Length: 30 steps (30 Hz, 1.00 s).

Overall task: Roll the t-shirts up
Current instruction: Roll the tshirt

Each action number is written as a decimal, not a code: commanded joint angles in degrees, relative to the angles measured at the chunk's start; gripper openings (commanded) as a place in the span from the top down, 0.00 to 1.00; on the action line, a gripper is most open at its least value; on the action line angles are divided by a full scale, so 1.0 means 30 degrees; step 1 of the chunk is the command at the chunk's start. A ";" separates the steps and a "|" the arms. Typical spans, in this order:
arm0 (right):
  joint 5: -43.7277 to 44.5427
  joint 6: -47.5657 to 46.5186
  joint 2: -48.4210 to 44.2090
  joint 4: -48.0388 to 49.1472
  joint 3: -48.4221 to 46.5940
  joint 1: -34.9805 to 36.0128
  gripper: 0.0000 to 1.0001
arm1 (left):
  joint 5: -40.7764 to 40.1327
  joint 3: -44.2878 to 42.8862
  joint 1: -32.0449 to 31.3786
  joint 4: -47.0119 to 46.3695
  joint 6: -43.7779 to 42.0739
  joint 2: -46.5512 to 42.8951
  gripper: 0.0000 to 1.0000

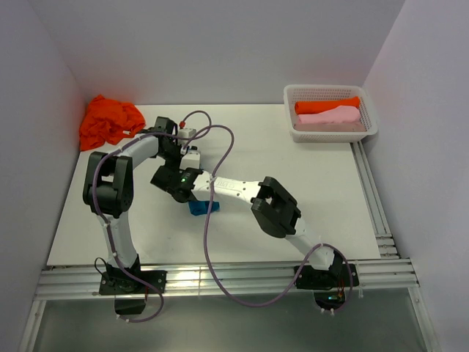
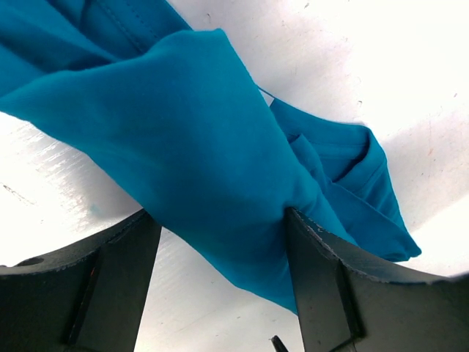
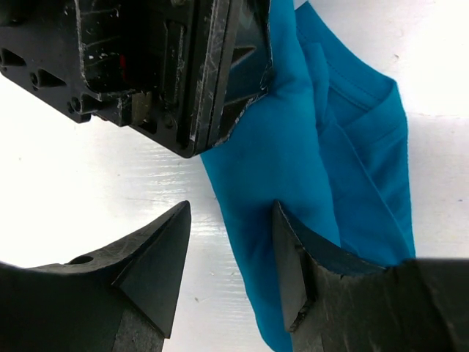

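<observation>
A: Where is the teal t-shirt (image 2: 190,147) against the fingers?

B: Bunched on the table (image 2: 381,66). A thick fold runs slantwise between the 2 fingers of the left gripper (image 2: 220,214) — it touches the inner face of 1 finger (image 2: 322,279) and meets the tip of the other.

A: Gripped?

B: No. Those fingers stand wide, with bare table showing between them under the fold.

A: And the right gripper (image 3: 231,207)?

B: Also parted, holding nothing. The cloth lies against 1 finger (image 3: 293,271); a strip of table separates it from the other. The left gripper sits just beyond those tips.

A: Other shirts?

B: An orange t-shirt (image 1: 110,121) in a heap, plus an orange roll (image 1: 326,105) and a pink roll (image 1: 338,115) in the white basket (image 1: 297,133) — all well apart from both grippers.
</observation>
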<state>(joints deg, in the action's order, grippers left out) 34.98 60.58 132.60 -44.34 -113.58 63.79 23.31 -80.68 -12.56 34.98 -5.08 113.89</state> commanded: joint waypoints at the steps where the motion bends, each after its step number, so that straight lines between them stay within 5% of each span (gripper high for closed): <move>1: 0.1257 0.0053 0.0714 -0.2242 -0.0929 0.0298 0.44 | -0.0856 -0.0410 -0.0062 -0.0118 -0.0444 0.0476 0.28; 30: 0.2109 -0.1354 0.3614 -0.6314 -0.3771 0.0651 0.41 | -0.0006 -0.1318 -0.0180 0.0849 -0.0855 0.0915 0.25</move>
<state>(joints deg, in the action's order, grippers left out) 40.99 55.61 140.64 -56.75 -124.01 65.65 24.56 -82.81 -13.06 37.06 -5.34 115.35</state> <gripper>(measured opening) 0.587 0.754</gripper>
